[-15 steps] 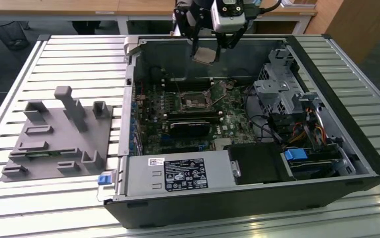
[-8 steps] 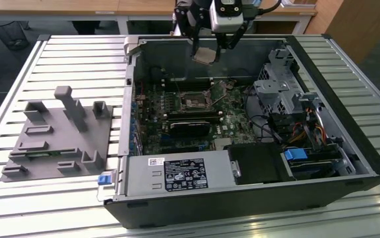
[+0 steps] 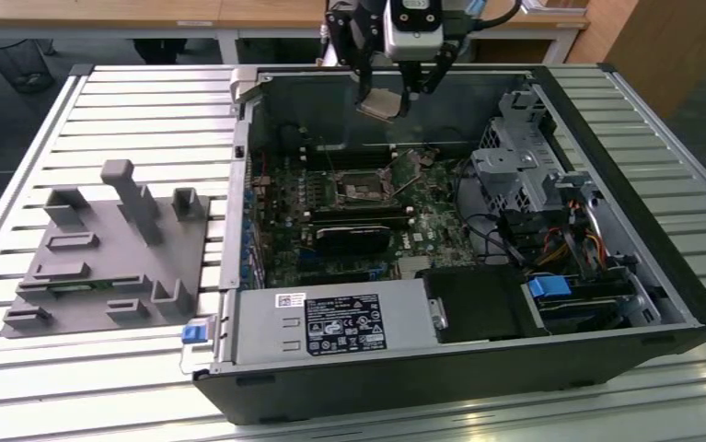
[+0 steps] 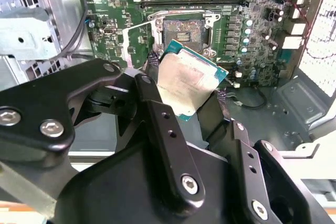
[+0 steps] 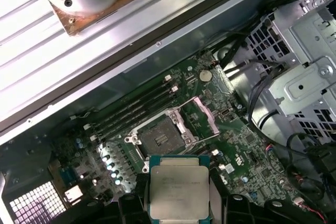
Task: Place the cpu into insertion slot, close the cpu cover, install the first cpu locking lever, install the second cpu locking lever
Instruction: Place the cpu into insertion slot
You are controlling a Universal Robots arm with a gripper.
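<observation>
One cpu, silvery top, sits tilted and clamped in the end effector, in the air above the open computer case. In the exterior view the insertion slot lies at 6 o'clock from it, well apart, socket bare. Beside the slot the cpu cover stands swung up. Grey fixture on bench, 9 o'clock of case.

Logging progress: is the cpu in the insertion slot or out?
Out: the cpu is held between the fingers, clear of the empty insertion slot.
</observation>
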